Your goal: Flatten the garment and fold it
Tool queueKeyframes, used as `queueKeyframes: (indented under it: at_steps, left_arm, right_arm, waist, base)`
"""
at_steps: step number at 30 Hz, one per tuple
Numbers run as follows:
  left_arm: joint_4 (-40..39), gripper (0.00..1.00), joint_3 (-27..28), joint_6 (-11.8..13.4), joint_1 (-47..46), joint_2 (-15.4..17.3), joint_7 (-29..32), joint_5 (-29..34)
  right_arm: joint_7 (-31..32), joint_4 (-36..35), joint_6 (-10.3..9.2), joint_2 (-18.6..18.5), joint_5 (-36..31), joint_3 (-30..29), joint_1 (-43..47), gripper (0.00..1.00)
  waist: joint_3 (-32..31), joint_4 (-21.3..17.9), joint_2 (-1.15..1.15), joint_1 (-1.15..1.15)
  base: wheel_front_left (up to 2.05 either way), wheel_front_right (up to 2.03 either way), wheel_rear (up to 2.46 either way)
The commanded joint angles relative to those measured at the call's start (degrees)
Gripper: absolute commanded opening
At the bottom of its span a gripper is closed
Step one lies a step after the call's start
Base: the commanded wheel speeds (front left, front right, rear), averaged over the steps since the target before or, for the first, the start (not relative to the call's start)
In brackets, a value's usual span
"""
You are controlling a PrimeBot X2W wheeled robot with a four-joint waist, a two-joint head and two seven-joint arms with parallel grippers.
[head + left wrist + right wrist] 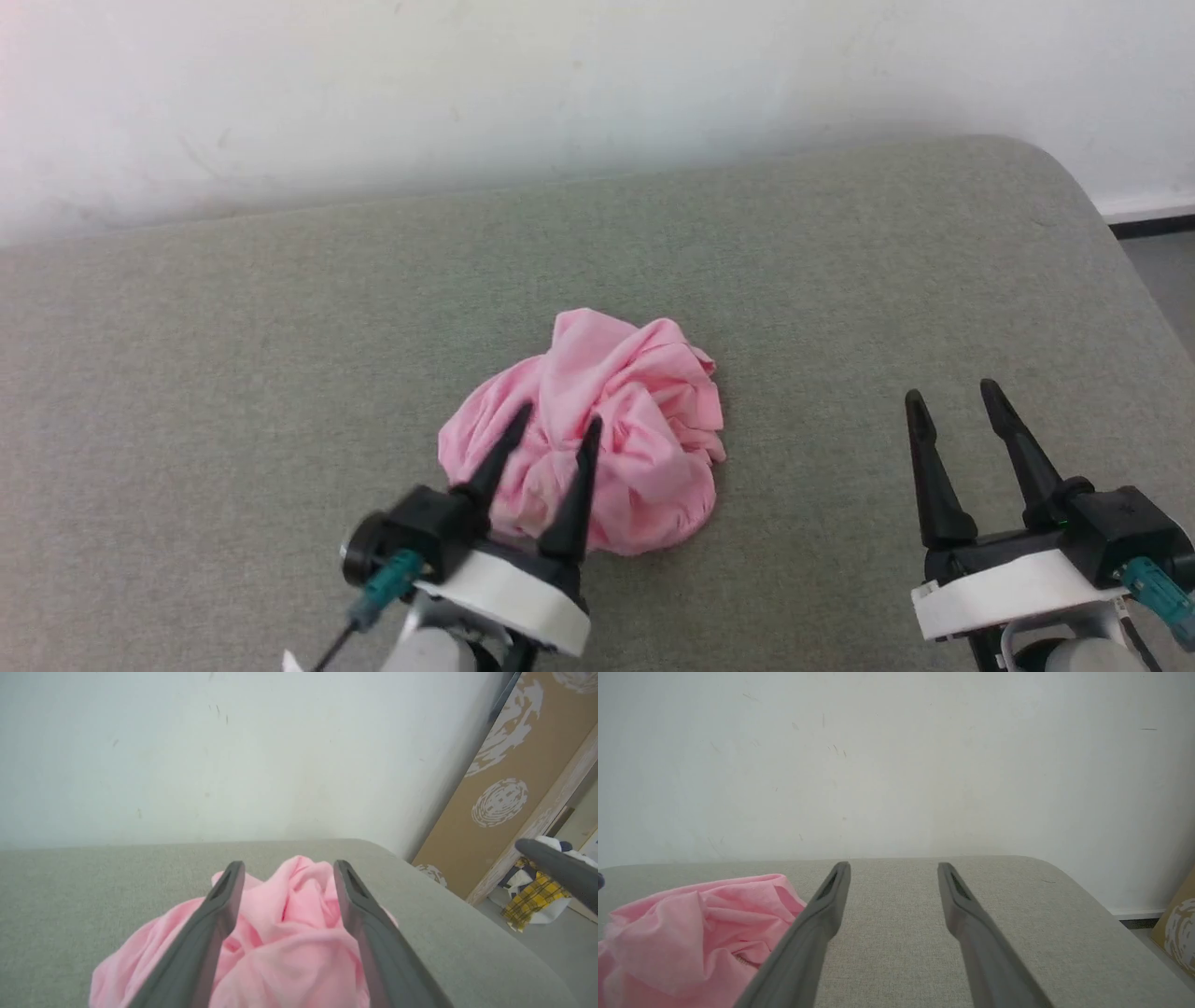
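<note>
Nearest you, your left gripper (557, 420) has its jaws spread wide over the garment's (644, 420) near side, gripping nothing, though its tips may brush the cloth. Your right gripper (950, 392) hangs equally wide and empty, well apart. The pink garment lies crumpled on the grey cushion (840, 280), with the white wall (560, 84) beyond.

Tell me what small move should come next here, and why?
Probably move the open left gripper left, to bring it clear of the garment without pinching it. The garment lies crumpled in a heap on the grey cushion, held by nothing; the right gripper is open, apart over bare cushion.
</note>
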Motion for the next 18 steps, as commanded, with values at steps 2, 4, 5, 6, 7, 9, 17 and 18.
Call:
queueKeyframes:
  at_steps: [2, 4, 5, 6, 7, 9, 17, 18]
  left_arm:
    - [-3.2, 1.0, 1.7, 0.5, 0.4, -0.2, -0.3, 0.2]
    - [-6.1, 1.0, 4.0, 1.2, 0.6, -0.3, -0.3, 0.7]
    - [-7.5, 1.0, 5.2, 1.4, 0.6, -0.3, -0.3, 1.0]
    - [-8.0, 1.0, 6.3, 1.6, 0.8, -0.3, -0.3, 1.3]
    - [-8.7, 1.0, 7.5, 1.8, 0.8, -0.3, -0.3, 1.6]
    - [-9.1, 1.0, 10.3, 1.8, 1.3, 0.0, -0.3, 1.6]
    - [-7.0, 1.0, 21.6, 0.9, 5.9, 4.2, -0.3, 0.3]
    - [-6.5, 1.0, 22.5, 0.9, 6.6, 4.7, -0.3, 0.2]
  right_arm:
    - [0.1, -0.4, -0.04, 0.1, -0.3, 0.1, 0.6, 1.0]
    - [0.4, -0.6, -0.04, 0.1, -0.4, 0.3, 0.8, 1.0]
    - [0.4, -0.7, -0.04, 0.1, -0.4, 0.4, 0.8, 1.0]
    - [0.5, -0.7, -0.04, 0.1, -0.5, 0.4, 0.8, 1.0]
    - [0.6, -0.8, -0.04, 0.1, -0.5, 0.5, 0.9, 1.0]
    - [0.7, -0.8, -0.04, 0.1, -0.5, 0.5, 1.0, 1.0]
    - [1.4, -0.7, -0.04, 0.1, -0.2, 1.3, 1.8, 1.0]
    - [1.6, -0.7, -0.04, 0.1, -0.2, 1.3, 2.0, 1.0]
  waist:
    - [-0.5, 1.1, 0.0, 0.0]
    - [-0.6, 1.6, 0.0, 0.0]
    - [-0.6, 1.8, 0.0, 0.0]
    - [-0.7, 2.0, 0.0, 0.0]
    - [-0.7, 2.1, 0.0, 0.0]
    - [-0.9, 2.4, 0.0, 0.0]
    - [-2.0, 2.9, 0.0, 0.0]
    - [-2.1, 3.0, 0.0, 0.0]
  base:
    - [0.0, 0.0, 0.0]
    - [0.0, 0.0, 0.0]
    - [0.0, 0.0, 0.0]
    - [0.0, 0.0, 0.0]
    - [0.0, 0.0, 0.0]
    - [0.0, 0.0, 0.0]
    - [0.0, 0.0, 0.0]
    - [0.0, 0.0, 0.0]
